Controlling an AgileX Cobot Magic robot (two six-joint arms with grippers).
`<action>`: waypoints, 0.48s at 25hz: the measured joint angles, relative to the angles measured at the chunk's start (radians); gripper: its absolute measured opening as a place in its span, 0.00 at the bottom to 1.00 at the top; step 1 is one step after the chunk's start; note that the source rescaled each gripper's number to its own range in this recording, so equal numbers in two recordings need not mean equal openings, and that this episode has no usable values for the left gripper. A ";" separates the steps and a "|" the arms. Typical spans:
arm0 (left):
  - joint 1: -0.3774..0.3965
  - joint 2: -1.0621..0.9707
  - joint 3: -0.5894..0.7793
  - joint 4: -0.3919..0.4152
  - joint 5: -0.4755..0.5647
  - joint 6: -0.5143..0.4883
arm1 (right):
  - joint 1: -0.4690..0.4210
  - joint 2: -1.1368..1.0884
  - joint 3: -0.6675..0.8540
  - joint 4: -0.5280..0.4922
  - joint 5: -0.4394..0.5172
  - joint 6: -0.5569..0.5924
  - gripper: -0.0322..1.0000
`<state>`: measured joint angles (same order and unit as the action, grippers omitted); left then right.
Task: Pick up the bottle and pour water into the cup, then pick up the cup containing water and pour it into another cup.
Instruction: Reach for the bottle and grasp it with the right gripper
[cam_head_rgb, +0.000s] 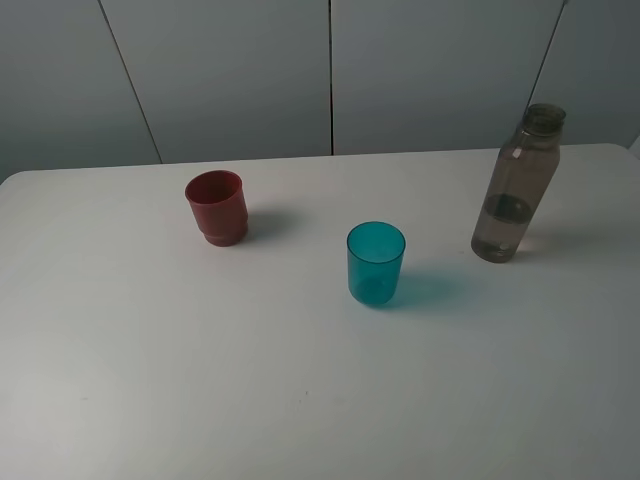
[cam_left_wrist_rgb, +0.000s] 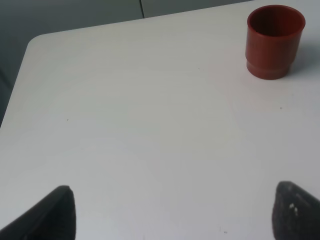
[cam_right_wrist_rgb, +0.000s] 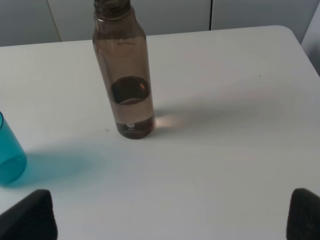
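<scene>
The smoky grey-brown bottle (cam_head_rgb: 516, 186) stands upright at the right of the white table, uncapped, with a little water low inside; the right wrist view shows the bottle (cam_right_wrist_rgb: 125, 75) ahead of my open right gripper (cam_right_wrist_rgb: 172, 216), well apart from it. The teal cup (cam_head_rgb: 376, 263) stands near the middle, and its edge, the cup (cam_right_wrist_rgb: 9, 152), shows beside the bottle. The dark red cup (cam_head_rgb: 217, 207) stands upright at the left; the red cup (cam_left_wrist_rgb: 273, 41) lies far ahead of my open left gripper (cam_left_wrist_rgb: 175, 212). Neither gripper shows in the high view.
The white table (cam_head_rgb: 200, 380) has a rounded far left corner (cam_left_wrist_rgb: 37, 42) and a far right corner (cam_right_wrist_rgb: 290, 32). Grey wall panels (cam_head_rgb: 330, 70) rise behind its back edge.
</scene>
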<state>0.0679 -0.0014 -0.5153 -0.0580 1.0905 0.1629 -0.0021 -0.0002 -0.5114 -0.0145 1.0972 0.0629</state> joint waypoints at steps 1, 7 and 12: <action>0.000 0.000 0.000 0.000 0.000 0.000 | 0.000 0.000 0.000 0.000 0.000 0.000 1.00; 0.000 0.000 0.000 0.000 0.000 0.000 | 0.000 0.000 0.000 0.000 0.000 0.000 1.00; 0.000 0.000 0.000 0.000 0.000 0.000 | 0.000 0.000 0.000 0.000 0.000 0.000 1.00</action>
<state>0.0679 -0.0014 -0.5153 -0.0580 1.0905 0.1629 -0.0021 -0.0002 -0.5114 -0.0145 1.0972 0.0629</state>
